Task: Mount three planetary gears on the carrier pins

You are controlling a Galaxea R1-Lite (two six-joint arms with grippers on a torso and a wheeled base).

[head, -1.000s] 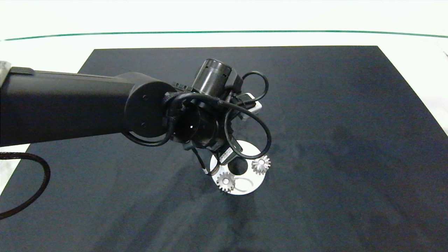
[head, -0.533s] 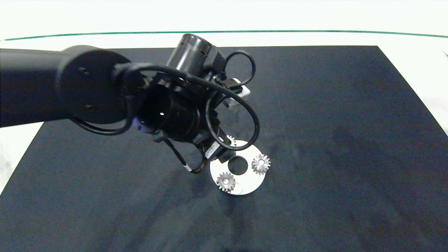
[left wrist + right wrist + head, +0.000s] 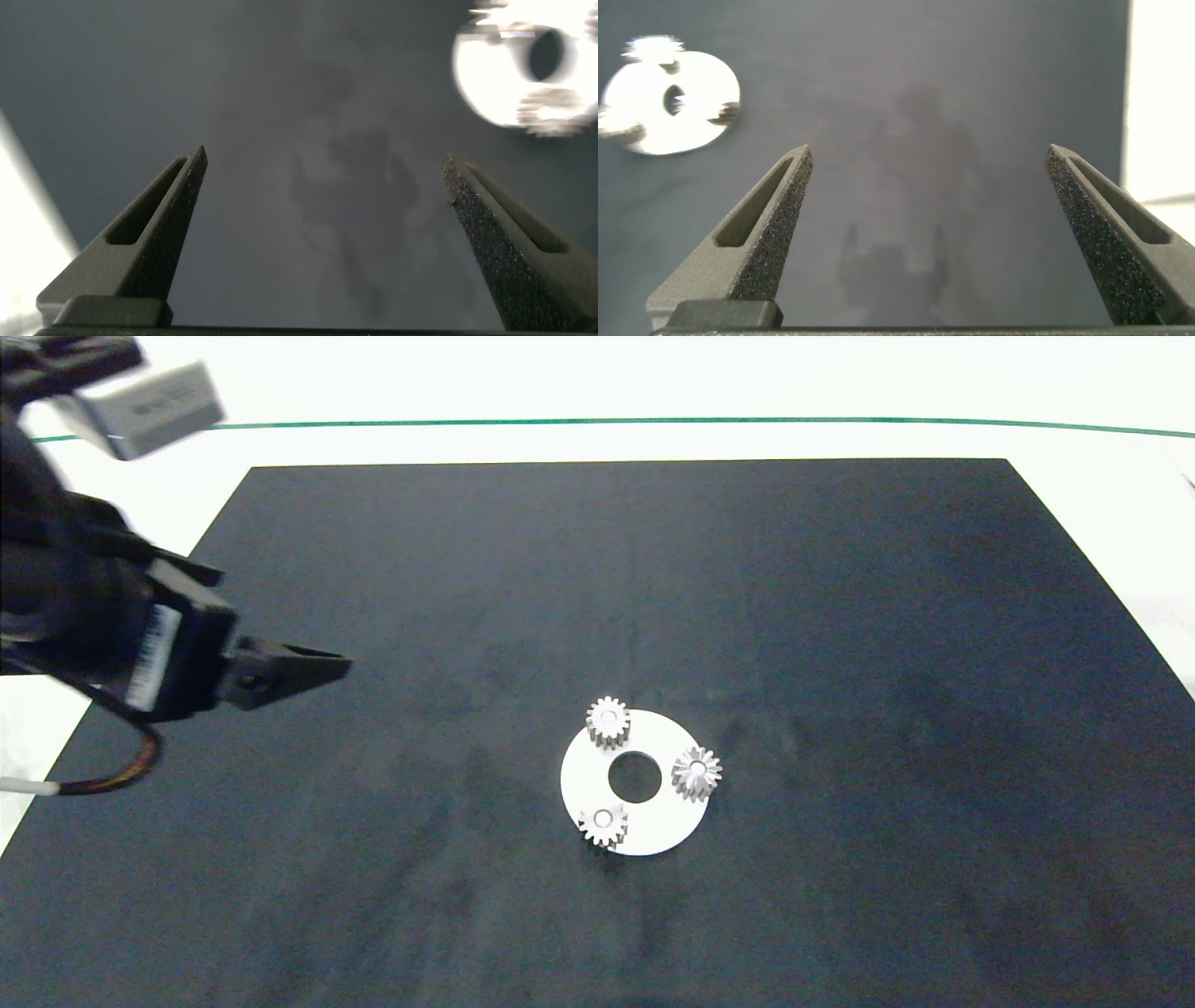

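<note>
A flat white disc (image 3: 653, 826) with a large centre hole lies on the black mat. Three small silvery planetary gears sit on it around the hole: one at the far left (image 3: 608, 721), one at the right (image 3: 696, 772), one at the near left (image 3: 603, 824). The carrier pins show only as pale spots in the gears' bores. My left gripper (image 3: 322, 663) hangs above the mat's left side, well away from the disc, open and empty. In the left wrist view the disc (image 3: 523, 65) lies far beyond the spread fingers (image 3: 159, 229). The right gripper (image 3: 929, 201) is open over bare mat, the disc (image 3: 671, 98) off to one side.
The black mat (image 3: 840, 616) covers most of the white table (image 3: 597, 383); a green line (image 3: 653, 421) runs across the table beyond the mat's far edge. White table shows past the mat's left and right edges. The right arm is out of the head view.
The left arm has pulled back from over the disc, up and to the left edge. The third gear, at the disc's far left, now sits uncovered on the disc.
</note>
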